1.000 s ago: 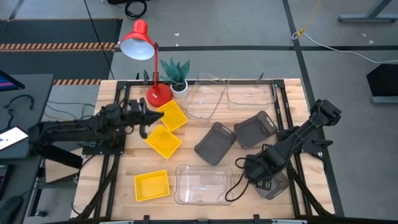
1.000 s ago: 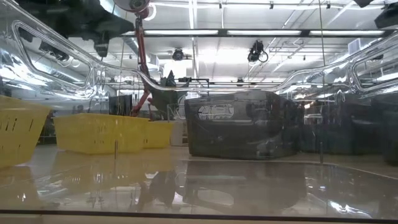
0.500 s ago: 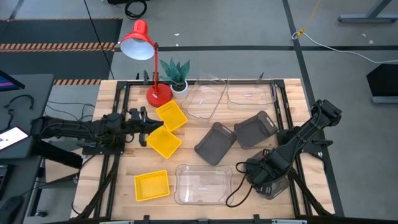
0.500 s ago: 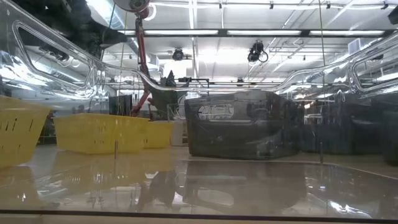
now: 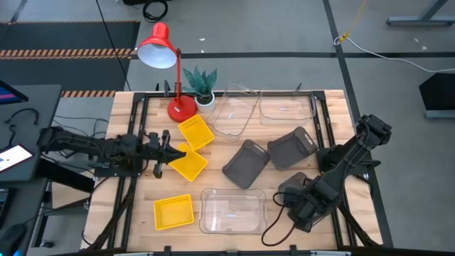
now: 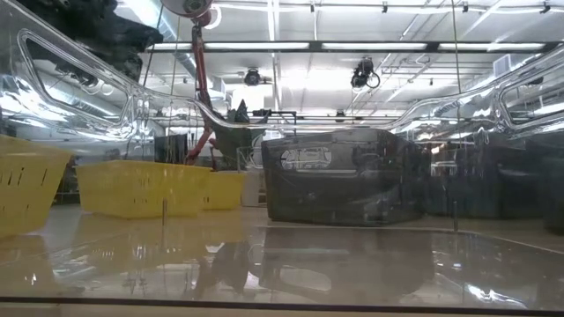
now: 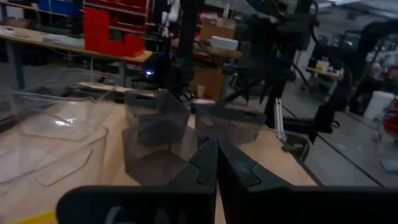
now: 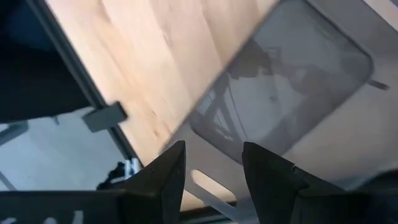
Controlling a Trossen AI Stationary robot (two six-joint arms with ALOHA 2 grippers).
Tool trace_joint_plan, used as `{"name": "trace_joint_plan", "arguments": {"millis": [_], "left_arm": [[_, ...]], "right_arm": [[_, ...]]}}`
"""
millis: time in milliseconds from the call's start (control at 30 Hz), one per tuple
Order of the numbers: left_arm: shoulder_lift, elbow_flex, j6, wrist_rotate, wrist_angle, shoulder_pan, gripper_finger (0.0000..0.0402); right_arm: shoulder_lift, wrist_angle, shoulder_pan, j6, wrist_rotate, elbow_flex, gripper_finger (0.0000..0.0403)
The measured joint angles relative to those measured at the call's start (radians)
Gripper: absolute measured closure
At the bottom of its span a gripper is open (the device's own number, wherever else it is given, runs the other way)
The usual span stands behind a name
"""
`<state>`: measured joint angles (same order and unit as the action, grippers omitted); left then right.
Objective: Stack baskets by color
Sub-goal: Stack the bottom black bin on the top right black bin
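Three yellow baskets lie at left: one far (image 5: 195, 133), one in the middle (image 5: 188, 162), one near (image 5: 173, 212). Two grey baskets (image 5: 247, 162) (image 5: 291, 148) sit at centre. Clear baskets rest at the far side (image 5: 234, 114) (image 5: 286, 107) and the near side (image 5: 231, 211). My left gripper (image 5: 169, 149) (image 7: 216, 163) is shut and level, pointing toward the table's right, beside the middle yellow basket's left corner. My right gripper (image 5: 297, 205) (image 8: 211, 168) points down, open, over the rim of a third grey basket (image 8: 292, 93) at the near right.
A red desk lamp (image 5: 167, 64) and a small potted plant (image 5: 201, 85) stand at the far left of the table. Black frame rails (image 5: 131, 178) run along both table sides. Bare wood (image 5: 220, 181) shows between the yellow and grey baskets.
My left gripper has swung toward the near edge, from beside the far yellow basket to beside the middle one. My right gripper has shifted toward the near edge over the grey basket and turned a little. No basket has moved.
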<state>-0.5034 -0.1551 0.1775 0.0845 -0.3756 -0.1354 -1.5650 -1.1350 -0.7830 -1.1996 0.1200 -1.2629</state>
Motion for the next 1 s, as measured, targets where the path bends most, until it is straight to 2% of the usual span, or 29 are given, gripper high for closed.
{"name": "trace_joint_plan", "arguments": {"millis": [433, 567, 667, 833, 1000], "left_arm": [[-0.001, 0.0, -0.008, 0.025, 0.015, -0.072, 0.0395], [-0.001, 0.0, -0.009, 0.069, 0.015, -0.072, 0.0393], [-0.001, 0.0, -0.008, 0.133, 0.022, -0.072, 0.0392], [-0.002, 0.0, 0.027, 0.229, 0.031, -0.072, 0.0391], [-0.002, 0.0, 0.078, 0.245, 0.031, -0.072, 0.0391]], "right_arm": [[0.0, 0.042, 0.003, 0.044, -0.077, 0.0, 0.0239], [0.0, 0.037, 0.026, 0.101, -0.094, 0.0, 0.0239], [0.0, -0.029, 0.028, 0.166, -0.106, 0.0, 0.0239], [0.001, -0.127, 0.016, 0.23, -0.059, 0.0, 0.0239], [0.001, -0.107, 0.013, 0.296, 0.03, 0.0, 0.0239]]}}
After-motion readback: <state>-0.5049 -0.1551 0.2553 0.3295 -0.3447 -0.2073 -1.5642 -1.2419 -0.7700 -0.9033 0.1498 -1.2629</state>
